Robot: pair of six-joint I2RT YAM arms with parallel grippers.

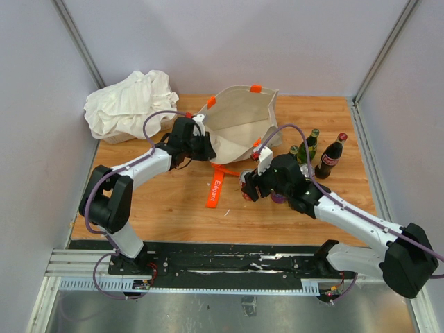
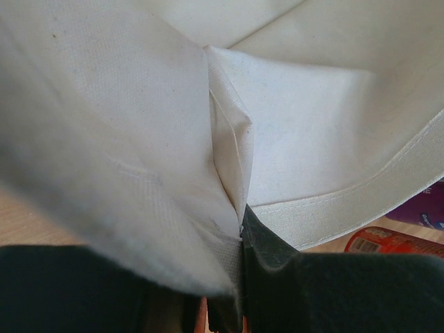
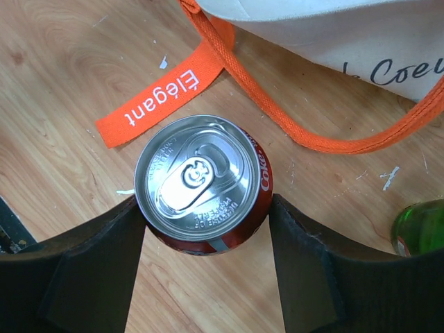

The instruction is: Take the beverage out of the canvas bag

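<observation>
The beige canvas bag point(image 1: 239, 121) with orange handles lies open at the back middle of the table. My left gripper point(image 1: 200, 143) is shut on the bag's left rim; in the left wrist view the gripper point(image 2: 241, 239) pinches a fold of the bag's cloth point(image 2: 229, 146). My right gripper point(image 1: 248, 189) is in front of the bag, shut on a red cola can point(image 3: 203, 182). The can stands upright between the two fingers point(image 3: 104, 257), over the wooden table and outside the bag. The can point(image 2: 388, 241) also shows at the lower right of the left wrist view.
Two green bottles point(image 1: 310, 144) and a dark cola bottle point(image 1: 331, 156) stand right of the bag. A white cloth bundle point(image 1: 128, 104) lies at the back left. An orange strap printed "Elégant" point(image 3: 163, 104) lies on the table by the can. Something purple point(image 1: 281, 198) sits under my right wrist.
</observation>
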